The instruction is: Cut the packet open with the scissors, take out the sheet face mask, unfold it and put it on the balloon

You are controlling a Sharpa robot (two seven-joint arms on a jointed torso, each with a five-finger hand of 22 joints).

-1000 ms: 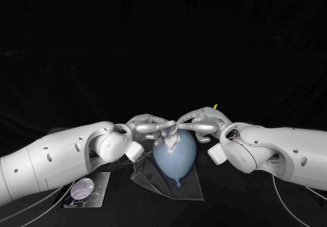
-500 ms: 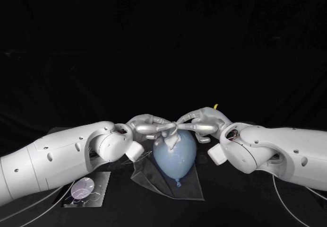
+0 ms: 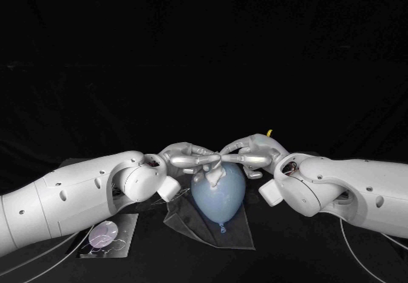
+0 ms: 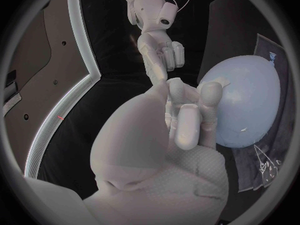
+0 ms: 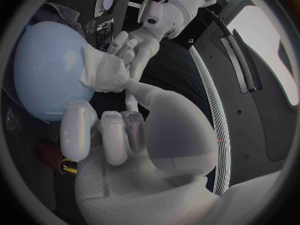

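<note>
left hand [image 3: 184,158], right hand [image 3: 252,154] pinch mask [image 3: 213,167] (bunched) atop balloon [image 3: 217,194].

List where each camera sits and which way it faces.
Head view: on the robot's head, looking down and forward; the left hand and right hand hold the sheet face mask at the top of the balloon.
Left wrist view: behind the left hand, facing past its fingers toward the balloon; the right arm lies beyond.
Right wrist view: behind the right hand, facing the balloon and mask; the left hand lies beyond.
Shared: all three show the balloon.
</note>
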